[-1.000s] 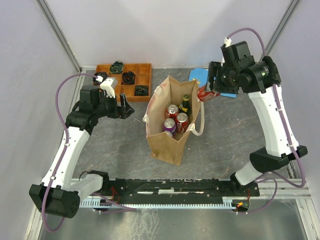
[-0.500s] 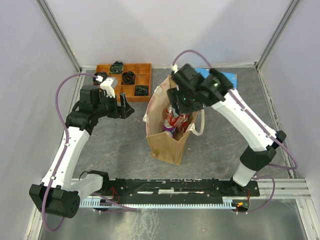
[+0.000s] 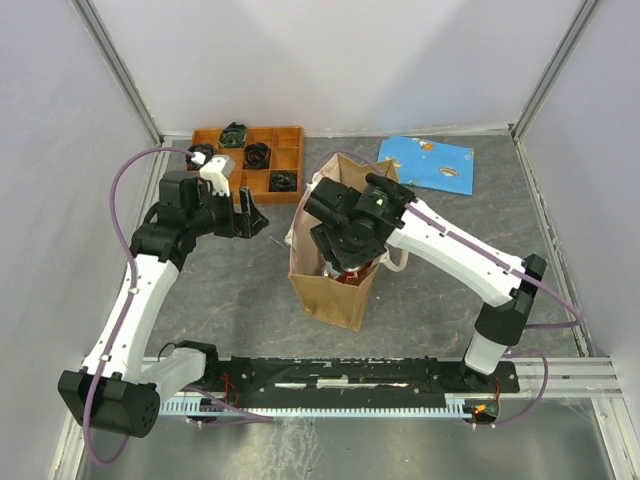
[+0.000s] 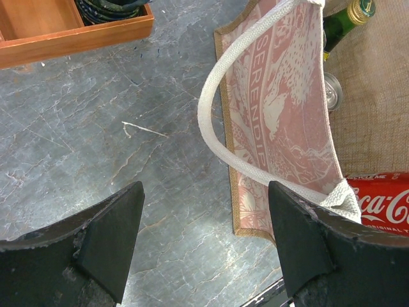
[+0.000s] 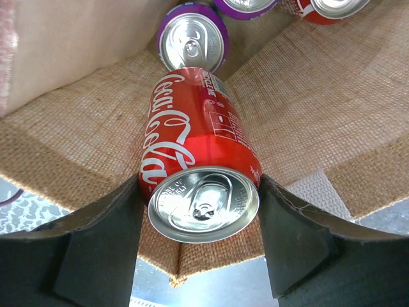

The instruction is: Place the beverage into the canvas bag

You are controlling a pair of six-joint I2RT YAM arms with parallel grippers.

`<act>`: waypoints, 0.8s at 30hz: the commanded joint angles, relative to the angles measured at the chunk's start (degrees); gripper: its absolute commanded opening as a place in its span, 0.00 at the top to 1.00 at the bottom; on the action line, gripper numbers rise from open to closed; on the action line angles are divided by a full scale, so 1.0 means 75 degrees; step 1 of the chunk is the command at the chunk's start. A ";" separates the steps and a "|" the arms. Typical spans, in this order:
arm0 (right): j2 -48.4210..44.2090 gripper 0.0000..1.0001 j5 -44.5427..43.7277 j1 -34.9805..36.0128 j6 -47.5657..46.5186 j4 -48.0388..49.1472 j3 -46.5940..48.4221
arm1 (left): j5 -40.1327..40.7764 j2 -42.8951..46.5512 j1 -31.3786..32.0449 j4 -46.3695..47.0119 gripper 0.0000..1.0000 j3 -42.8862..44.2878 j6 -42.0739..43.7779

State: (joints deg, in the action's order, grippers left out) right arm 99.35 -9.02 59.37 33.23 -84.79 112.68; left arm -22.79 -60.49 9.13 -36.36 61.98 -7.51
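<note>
The right gripper [image 5: 201, 211], clamped on the cola can [image 5: 192, 147], holds it in the mouth of the canvas bag [image 5: 307, 109]; I think it should lower the can beside the purple can [image 5: 193, 41] before letting go. The left gripper [image 4: 204, 224] has its fingers apart

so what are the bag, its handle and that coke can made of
Canvas bag: coarse matte tan fabric, likely jute or burlap, open weave visible.
Handle: white braided cord, probably cotton.
Coke can: glossy red-painted metal, likely aluminium, bare silvery lid with pull tab.
</note>
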 commanded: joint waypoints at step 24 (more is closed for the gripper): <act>0.0726 1.00 0.0322 0.0299 -0.0004 -0.0320 -0.0222 | -0.1029 0.0395 0.0051 -0.0416 0.16 0.0430 0.0622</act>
State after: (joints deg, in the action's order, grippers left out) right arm 105.32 -7.81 60.86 32.88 -87.31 108.92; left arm -23.79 -58.06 9.13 -37.69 61.49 -6.61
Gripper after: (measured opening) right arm 0.722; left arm 0.847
